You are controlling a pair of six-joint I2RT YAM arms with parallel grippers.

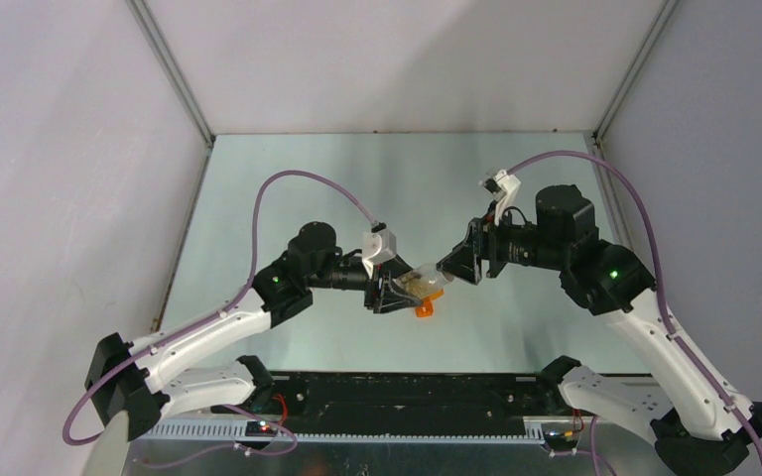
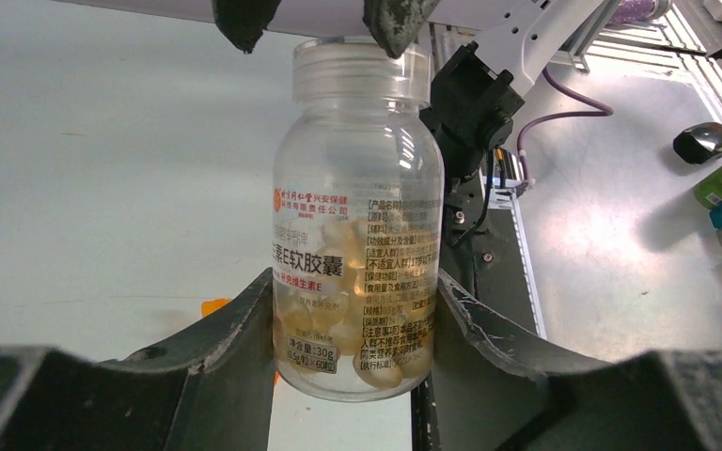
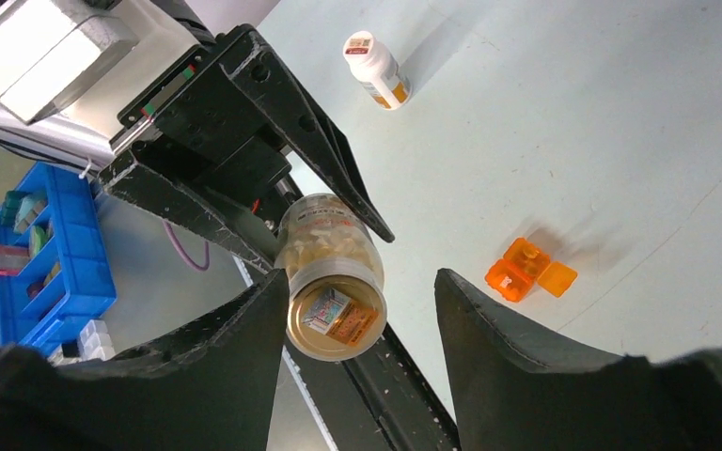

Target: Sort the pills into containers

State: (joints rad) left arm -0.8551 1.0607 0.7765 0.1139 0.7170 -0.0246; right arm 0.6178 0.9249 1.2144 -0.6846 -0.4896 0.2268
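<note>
Jaws of both level arms at opposite ends of pill bottle (image 2: 357, 235)

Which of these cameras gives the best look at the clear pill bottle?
The left wrist view. The clear pill bottle fills the middle, with its label and pale capsules plain, held in the left tool. The right wrist view shows mainly its cap end-on; the top view shows it small and far off.

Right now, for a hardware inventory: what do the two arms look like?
The left arm and right arm match: white lower links, black upper joints with a green light, a lilac cable to a white wrist block, black angular jaws.
</note>
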